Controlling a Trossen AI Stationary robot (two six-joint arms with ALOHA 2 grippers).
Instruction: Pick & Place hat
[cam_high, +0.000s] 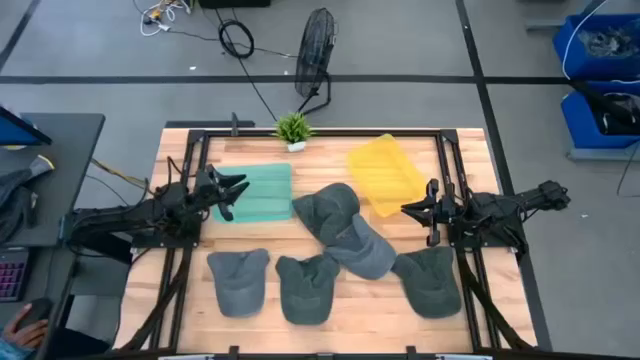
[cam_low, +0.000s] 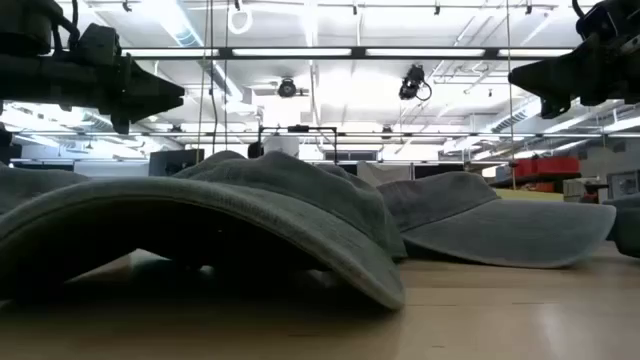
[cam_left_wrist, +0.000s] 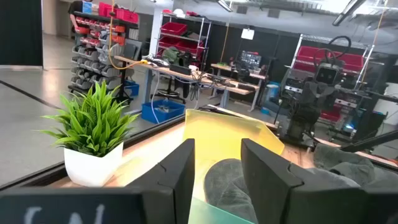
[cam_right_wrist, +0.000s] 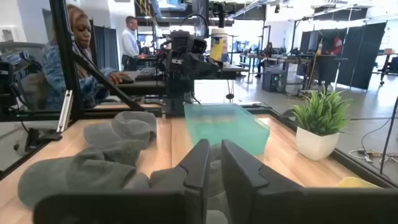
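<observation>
Several grey-green caps lie flat on the wooden table: one (cam_high: 325, 208) in the middle, one (cam_high: 362, 250) overlapping it, and three along the near edge (cam_high: 238, 280) (cam_high: 307, 287) (cam_high: 430, 279). My left gripper (cam_high: 238, 193) is open and hovers over the green tray's (cam_high: 258, 193) left part, pointing right. In its wrist view (cam_left_wrist: 217, 163) a cap (cam_left_wrist: 233, 186) shows beyond the fingers. My right gripper (cam_high: 408, 208) hovers by the yellow tray's (cam_high: 385, 173) near corner, pointing left, its fingers a little apart (cam_right_wrist: 215, 163). Both are raised above the table (cam_low: 165, 98) (cam_low: 525, 78).
A small potted plant (cam_high: 293, 130) stands at the far edge between the two trays. A black frame (cam_high: 320, 130) borders the table. In the low view, one cap (cam_low: 220, 220) fills the foreground and another (cam_low: 490, 225) lies behind it. A person sits beyond the table's left side (cam_right_wrist: 74, 56).
</observation>
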